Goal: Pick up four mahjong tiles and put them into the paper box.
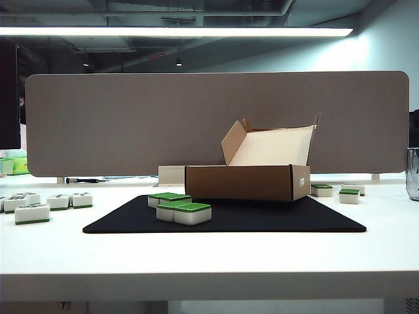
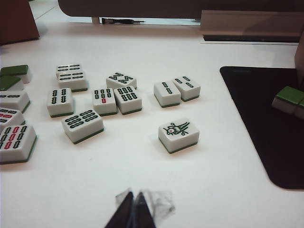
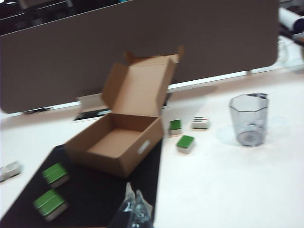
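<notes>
Mahjong tiles [image 1: 175, 207] sit green-backed on my black mat [image 1: 275, 219], before the open paper box [image 1: 247, 181]. Left end effector [image 2: 133, 199] pressed together above the desk [image 2: 142, 175]; right end effector [image 3: 135, 198] pressed together too, empty, over the mat's edge.

Black mat [image 1: 275, 221], face-up tiles [image 2: 178, 135], seemingly clear cup [image 3: 248, 118]

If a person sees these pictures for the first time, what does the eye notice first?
First the paper box, brown, lid open, standing at the back of the black mat. Next, the green-backed mahjong tiles clustered on the mat in front of its left end. Then the face-up tiles scattered on the white table to the left; both grippers, left and right, hang above with jaws shut.
</notes>
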